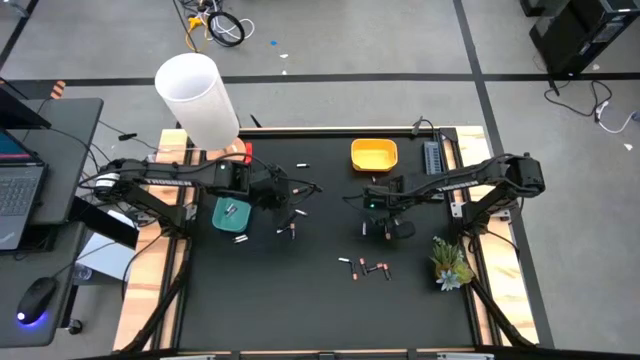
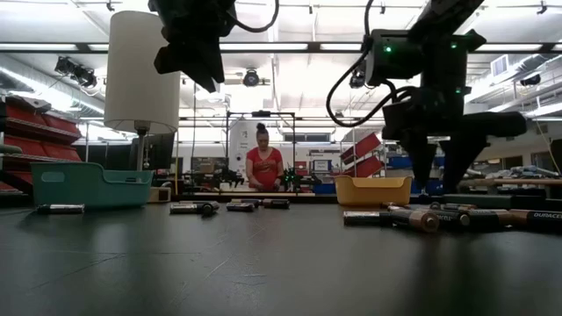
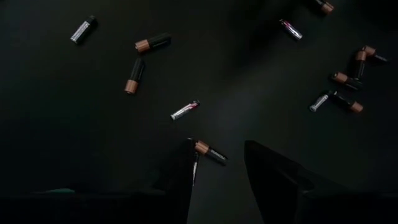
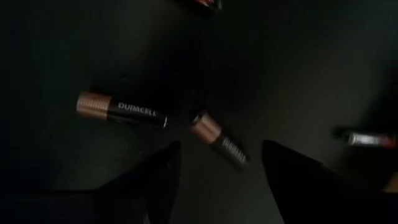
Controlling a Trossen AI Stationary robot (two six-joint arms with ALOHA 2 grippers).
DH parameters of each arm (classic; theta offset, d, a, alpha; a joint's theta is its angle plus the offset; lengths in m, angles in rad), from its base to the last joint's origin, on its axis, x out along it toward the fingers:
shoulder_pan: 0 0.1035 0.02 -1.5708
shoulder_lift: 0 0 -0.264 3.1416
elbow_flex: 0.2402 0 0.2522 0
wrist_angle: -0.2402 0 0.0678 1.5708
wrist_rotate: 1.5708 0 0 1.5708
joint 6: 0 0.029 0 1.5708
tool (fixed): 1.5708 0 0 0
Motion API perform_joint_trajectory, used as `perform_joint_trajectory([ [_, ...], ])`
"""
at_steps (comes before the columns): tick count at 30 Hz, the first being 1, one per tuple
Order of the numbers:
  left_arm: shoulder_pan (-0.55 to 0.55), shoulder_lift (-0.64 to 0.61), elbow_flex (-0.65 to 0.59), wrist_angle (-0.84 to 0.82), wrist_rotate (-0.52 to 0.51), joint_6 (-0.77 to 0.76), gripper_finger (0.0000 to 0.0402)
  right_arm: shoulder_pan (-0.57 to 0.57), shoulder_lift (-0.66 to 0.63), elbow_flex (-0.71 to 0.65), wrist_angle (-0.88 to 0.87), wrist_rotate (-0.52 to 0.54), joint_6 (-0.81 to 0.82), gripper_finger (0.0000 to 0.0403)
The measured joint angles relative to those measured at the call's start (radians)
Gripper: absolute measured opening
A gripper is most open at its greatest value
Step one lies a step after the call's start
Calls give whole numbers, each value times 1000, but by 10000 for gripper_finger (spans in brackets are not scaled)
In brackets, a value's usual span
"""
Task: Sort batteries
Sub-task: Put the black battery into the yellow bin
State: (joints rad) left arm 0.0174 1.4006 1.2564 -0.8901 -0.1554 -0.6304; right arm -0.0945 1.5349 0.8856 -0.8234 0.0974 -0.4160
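Scattered batteries [image 1: 372,268] dot the dark surface [image 1: 330,310] seen from above, open room toward its near edge. Left claw [image 3: 216,180] hovers open above one copper-ended battery [image 3: 210,152]; right claw [image 4: 219,180] gapes, empty, over another [image 4: 219,142].

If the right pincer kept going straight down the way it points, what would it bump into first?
Most likely the copper-topped battery lying tilted between the open fingers of the right pincer, then the black table; depth is hard to judge.

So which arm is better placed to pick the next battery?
Probably the right: the right gripper, open, hangs over a copper-ended battery lying between its fingers. The left gripper is also open, with a battery nearer one finger.
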Motion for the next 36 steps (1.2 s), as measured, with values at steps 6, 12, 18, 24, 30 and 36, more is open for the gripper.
perform_joint_trajectory([
  [6, 1, 0, 0, -7, -2, 0, 156, -37, 0, -16, 8, -61, -107, 207],
  [12, 1, 0, 0, -7, -2, -1, 156, -53, 0, -62, 0, -65, -138, 201],
  [18, 8, 0, 0, -4, -3, 0, 156, -53, 0, -68, 7, -65, -219, 200],
  [24, 9, 0, 0, -2, -6, -2, 156, -52, 0, -129, 10, -77, -327, 194],
  [30, 9, 0, 0, 10, -6, -30, 156, -36, -5, -164, 34, -83, -348, 168],
  [36, 9, 0, 0, 12, -5, -54, 156, -27, -3, -166, 65, -83, -347, 86],
])
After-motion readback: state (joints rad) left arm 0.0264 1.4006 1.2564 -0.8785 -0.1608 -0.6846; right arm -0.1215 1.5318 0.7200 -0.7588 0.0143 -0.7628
